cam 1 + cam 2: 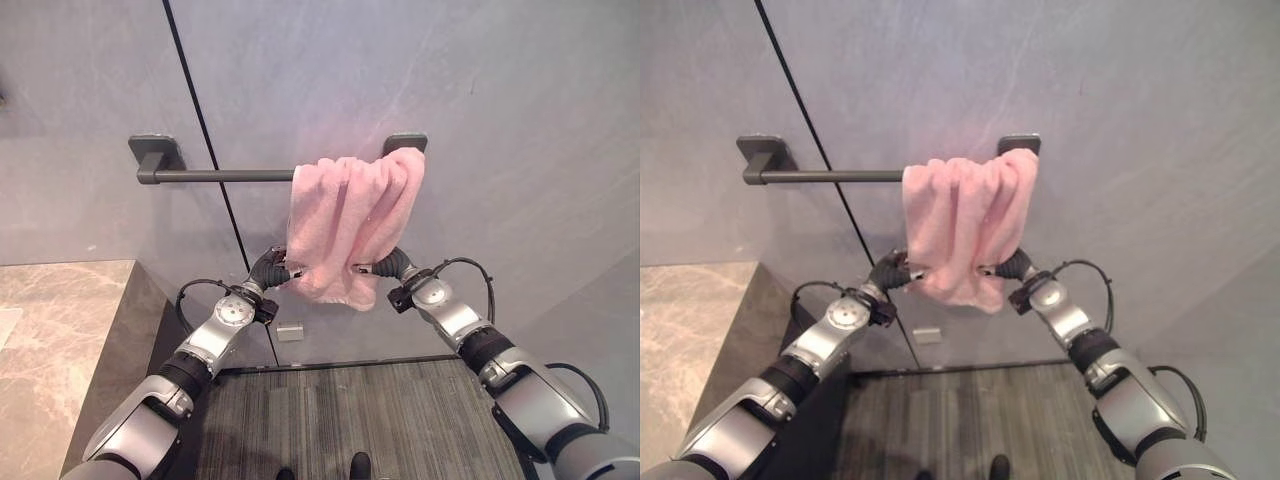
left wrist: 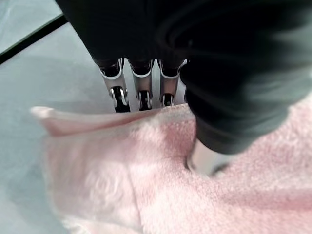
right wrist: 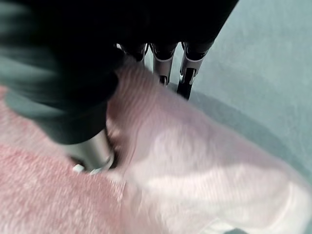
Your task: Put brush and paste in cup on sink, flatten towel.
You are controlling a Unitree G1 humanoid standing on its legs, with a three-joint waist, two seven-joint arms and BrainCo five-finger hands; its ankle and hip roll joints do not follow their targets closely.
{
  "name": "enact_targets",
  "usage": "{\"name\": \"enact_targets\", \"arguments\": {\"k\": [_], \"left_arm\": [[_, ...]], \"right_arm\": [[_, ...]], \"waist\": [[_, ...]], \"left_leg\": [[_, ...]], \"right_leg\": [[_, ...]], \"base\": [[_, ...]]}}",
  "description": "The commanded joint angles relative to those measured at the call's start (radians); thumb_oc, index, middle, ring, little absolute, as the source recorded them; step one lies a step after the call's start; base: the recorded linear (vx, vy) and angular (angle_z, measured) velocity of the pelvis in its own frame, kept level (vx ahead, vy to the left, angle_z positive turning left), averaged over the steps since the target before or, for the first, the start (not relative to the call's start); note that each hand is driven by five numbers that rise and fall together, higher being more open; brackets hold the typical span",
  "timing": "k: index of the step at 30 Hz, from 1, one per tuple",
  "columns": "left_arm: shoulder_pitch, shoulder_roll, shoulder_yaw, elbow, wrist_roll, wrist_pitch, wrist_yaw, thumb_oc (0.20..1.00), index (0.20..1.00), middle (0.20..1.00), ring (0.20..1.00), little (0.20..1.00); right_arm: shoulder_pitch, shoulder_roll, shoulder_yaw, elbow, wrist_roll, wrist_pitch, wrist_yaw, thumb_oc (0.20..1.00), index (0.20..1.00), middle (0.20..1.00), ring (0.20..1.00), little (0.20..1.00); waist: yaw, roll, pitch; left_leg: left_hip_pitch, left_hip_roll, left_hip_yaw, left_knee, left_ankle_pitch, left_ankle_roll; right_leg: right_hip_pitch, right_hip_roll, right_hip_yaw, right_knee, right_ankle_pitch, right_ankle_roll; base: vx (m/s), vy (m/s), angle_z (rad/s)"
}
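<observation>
**Towel bunched at the bar's right end, both hands on its lower edge**

Pink towel (image 1: pixel 352 225) hangs crumpled over the right end of the towel bar (image 1: pixel 215 176), whose free length runs away to the left. The left hand (image 1: pixel 272 270) is closing on the lower left edge with thumb and fingers; the right hand (image 1: pixel 390 266) is closing on the lower right. Spreading likely means drawing leftward along the bar.
</observation>
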Motion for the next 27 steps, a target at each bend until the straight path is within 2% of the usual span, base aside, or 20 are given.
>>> {"name": "enact_targets", "arguments": {"k": [1,2,3,7,9,11,14,20,23,25,27], "left_arm": [[-0.044,0.004,0.063,-0.007,0.005,-0.053,0.05,0.2,0.2,0.2,0.2,0.2],[-0.021,0.007,0.094,-0.029,0.007,-0.057,0.062,0.2,0.2,0.2,0.2,0.2],[0.038,0.04,0.176,-0.165,0.035,-0.072,0.091,0.2,0.2,0.2,0.2,0.2],[0.11,0.057,0.249,-0.314,0.073,-0.093,0.11,0.2,0.2,0.2,0.2,0.2],[0.178,0.033,0.298,-0.386,0.051,-0.115,0.116,0.2,0.2,0.2,0.2,0.2],[0.197,0.024,0.312,-0.399,0.048,-0.118,0.121,0.2,0.2,0.2,0.2,0.2],[0.24,-0.026,0.307,-0.317,0.026,-0.101,0.137,0.2,0.2,0.2,0.2,0.2],[0.256,-0.034,0.259,-0.204,0.051,-0.061,0.109,0.2,0.2,0.2,0.2,0.2],[0.253,-0.026,0.278,-0.23,0.052,-0.064,0.125,0.2,0.2,0.2,0.2,0.2],[0.273,-0.007,0.328,-0.352,0.043,-0.084,0.141,0.2,0.2,0.2,0.2,0.2],[0.281,-0.006,0.339,-0.383,0.043,-0.09,0.145,0.2,0.2,0.2,0.2,0.2]], "right_arm": [[-0.021,0.012,-0.082,-0.042,0.03,-0.043,-0.047,0.2,0.2,0.2,0.2,0.2],[-0.008,0.004,-0.094,-0.078,0.018,-0.049,-0.05,0.2,0.2,0.2,0.2,0.2],[0.028,-0.03,-0.14,-0.236,0.005,-0.058,-0.058,0.2,0.2,0.2,0.2,0.2],[0.096,-0.033,-0.19,-0.406,0.021,-0.089,-0.039,0.2,0.2,0.2,0.2,0.2],[0.135,-0.016,-0.2,-0.457,0.035,-0.103,-0.024,0.2,0.2,0.2,0.2,0.2],[0.14,-0.008,-0.194,-0.461,0.037,-0.104,-0.018,0.2,0.2,0.2,0.2,0.2],[0.11,0.029,-0.113,-0.345,0.03,-0.067,0.004,0.2,0.2,0.2,0.2,0.2],[0.082,0.045,-0.065,-0.253,0.008,-0.03,0.014,0.2,0.2,0.2,0.2,0.2],[0.079,0.03,-0.086,-0.333,0.005,-0.035,0.001,0.2,0.2,0.2,0.2,0.2],[0.059,0.001,-0.121,-0.514,0.011,-0.057,-0.006,0.2,0.2,0.2,0.2,0.2],[0.054,-0.002,-0.131,-0.55,0.001,-0.066,-0.012,0.2,0.2,0.2,0.2,0.2]], "waist": [[0.022,-0.023,-0.02],[0.025,-0.024,-0.021],[0.03,-0.026,-0.025],[0.031,-0.029,-0.028],[0.035,-0.032,-0.031],[0.036,-0.033,-0.032],[0.056,-0.044,-0.022],[0.073,-0.054,-0.017],[0.076,-0.055,-0.014],[0.076,-0.06,-0.013],[0.077,-0.062,-0.013]], "left_leg": [[0.02,0.011,-0.034,0.008,-0.005,-0.031],[0.024,0.012,-0.036,0.01,-0.005,-0.031],[0.028,0.012,-0.043,0.009,-0.003,-0.032],[0.026,0.013,-0.047,0.005,-0.001,-0.034],[0.024,0.012,-0.049,-0.001,-0.001,-0.035],[0.021,0.013,-0.05,-0.001,-0.001,-0.036],[0.009,0.01,-0.062,-0.001,0.003,-0.037],[0.005,0.008,-0.071,-0.001,0.003,-0.032],[0.003,0.008,-0.073,-0.001,0.002,-0.03],[0.002,0.007,-0.071,-0.001,-0.001,-0.027],[0.002,0.006,-0.069,-0.001,-0.002,-0.026]], "right_leg": [[0.077,-0.055,0.004,0.041,-0.052,0.092],[0.083,-0.054,0.001,0.043,-0.056,0.09],[0.091,-0.053,-0.004,0.043,-0.059,0.09],[0.09,-0.053,-0.011,0.04,-0.06,0.09],[0.093,-0.056,-0.016,0.03,-0.059,0.089],[0.094,-0.057,-0.02,0.026,-0.058,0.088],[0.096,-0.059,-0.032,0.014,-0.052,0.085],[0.098,-0.06,-0.035,0.013,-0.049,0.088],[0.096,-0.062,-0.036,0.018,-0.05,0.089],[0.091,-0.065,-0.033,0.021,-0.05,0.09],[0.09,-0.065,-0.032,0.022,-0.05,0.091]], "base": [[0.0,0.0,0.0],[0.01,-0.017,0.03],[0.01,-0.012,0.03],[0.0,0.004,0.07],[0.0,0.005,0.02],[0.0,0.0,0.0],[-0.03,0.005,0.08],[0.0,0.01,0.1],[0.0,0.0,0.0],[0.0,0.0,0.0],[0.0,0.0,0.0]]}}
